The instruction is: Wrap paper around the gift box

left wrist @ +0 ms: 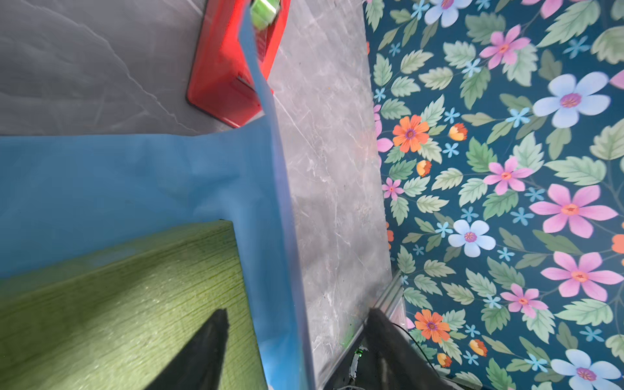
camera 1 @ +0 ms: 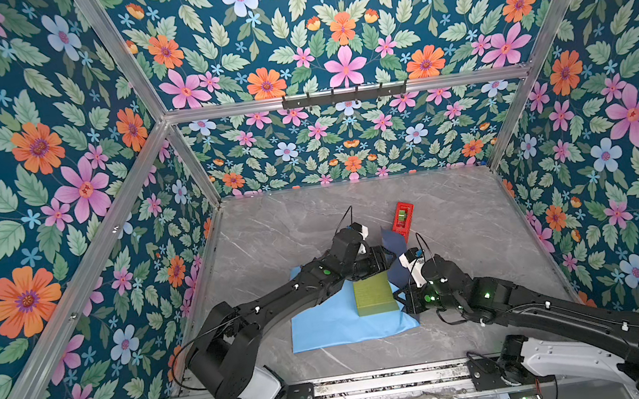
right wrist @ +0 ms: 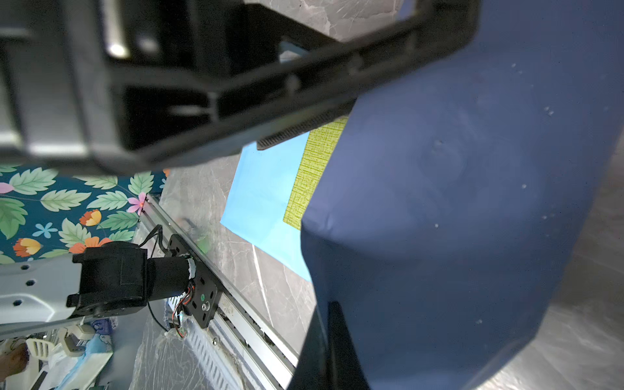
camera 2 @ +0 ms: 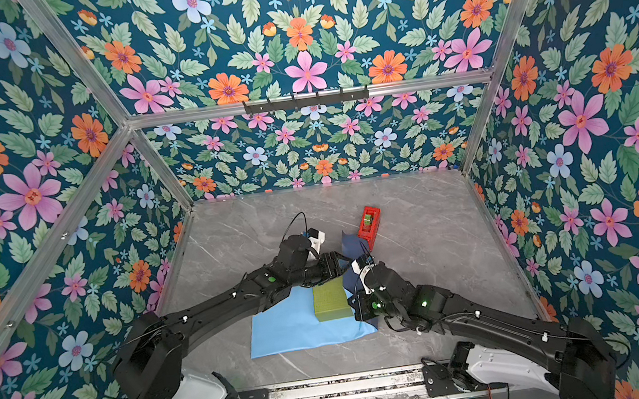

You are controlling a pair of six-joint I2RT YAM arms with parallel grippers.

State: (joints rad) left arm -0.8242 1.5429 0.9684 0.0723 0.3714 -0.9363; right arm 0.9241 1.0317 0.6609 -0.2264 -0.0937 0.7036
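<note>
1. The gift box (camera 1: pixel 374 296) lies flat on the paper (camera 1: pixel 334 326), toward the right side of the sheet. To the left and front of the box, the light-blue sheet lies spread on the table (camera 1: pixel 481 229).
2. Locate the left gripper (camera 1: pixel 384 261) at the far right corner of the box. In the left wrist view its jaws stand apart. One finger (left wrist: pixel 206 351) is over the top of the box. The other finger (left wrist: pixel 391 344) is beyond an upright fold of paper that passes between the two. You cannot tell whether either finger touches that fold.
3. Right of the box the paper rises off the table and shows its darker slate-blue side.
4. The right gripper (camera 1: pixel 400 297) sits just beside the right edge of the box, clenched on the raised paper. Both top views hide its fingertips.
5. The red tape dispenser (camera 1: pixel 403 219) stands on the table behind the raised paper, apart from the box.
6. Hidden areas:
   - In the right wrist view, the dark sheet covers all but a strip of the box.
   - In the left wrist view, the fold cuts across the dispenser.
   - In the top right view, the left arm covers the far left corner of the sheet.
</note>
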